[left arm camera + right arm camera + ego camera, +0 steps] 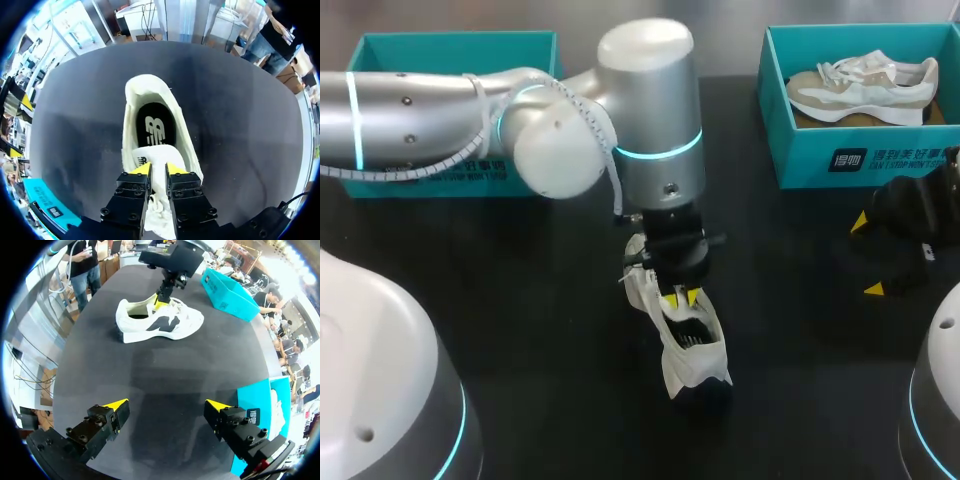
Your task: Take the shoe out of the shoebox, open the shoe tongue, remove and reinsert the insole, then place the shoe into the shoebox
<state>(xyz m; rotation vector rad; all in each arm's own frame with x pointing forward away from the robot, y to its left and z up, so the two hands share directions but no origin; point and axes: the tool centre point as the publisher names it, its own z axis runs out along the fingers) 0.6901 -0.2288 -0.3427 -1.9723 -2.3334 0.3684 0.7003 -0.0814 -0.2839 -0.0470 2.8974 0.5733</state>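
So the floppy tongue (pixel 149 156) is pinched by the left pincer (pixel 159 170), right pincer (pixel 167 406) spread; the light shoe (pixel 131 112) is likely best steadied at the heel (pixel 145 81).

Left fingers (pixel 141 169) pinched together, right fingers (pixel 116 405) spread wide.

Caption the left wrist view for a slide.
Left end effector shut on the tongue of a white shoe on the table, dark insole in place.
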